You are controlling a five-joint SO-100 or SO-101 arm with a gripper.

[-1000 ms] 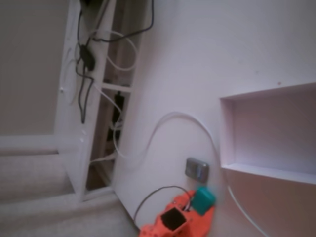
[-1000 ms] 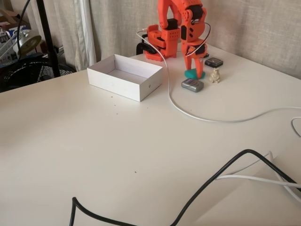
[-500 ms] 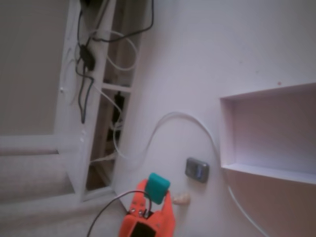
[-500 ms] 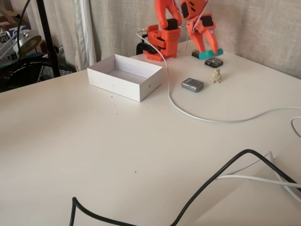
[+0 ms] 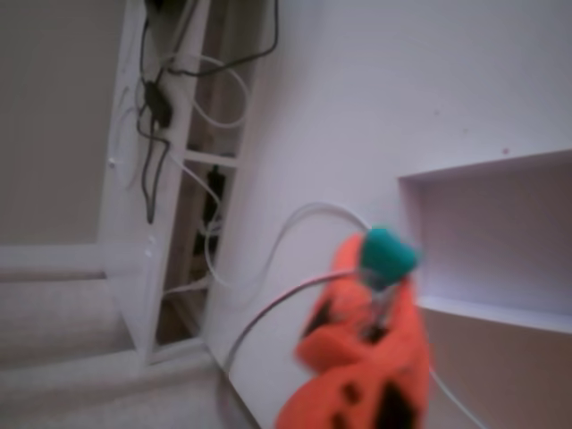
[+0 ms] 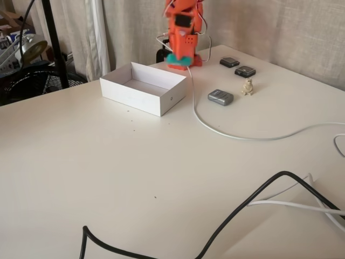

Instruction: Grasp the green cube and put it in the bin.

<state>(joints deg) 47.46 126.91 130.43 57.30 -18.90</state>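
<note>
Claw (image 6: 178,58) clenched on the green cube (image 6: 178,58), raised off the bench (image 6: 161,178), just beside the bin (image 6: 143,88) at its far corner, not yet over it.

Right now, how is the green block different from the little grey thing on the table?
The green cube is teal and matte; the grey object is grey and shiny. The cube is up in the air, held in the gripper by the bin; the grey object lies flat on the table. Both are small.
</note>
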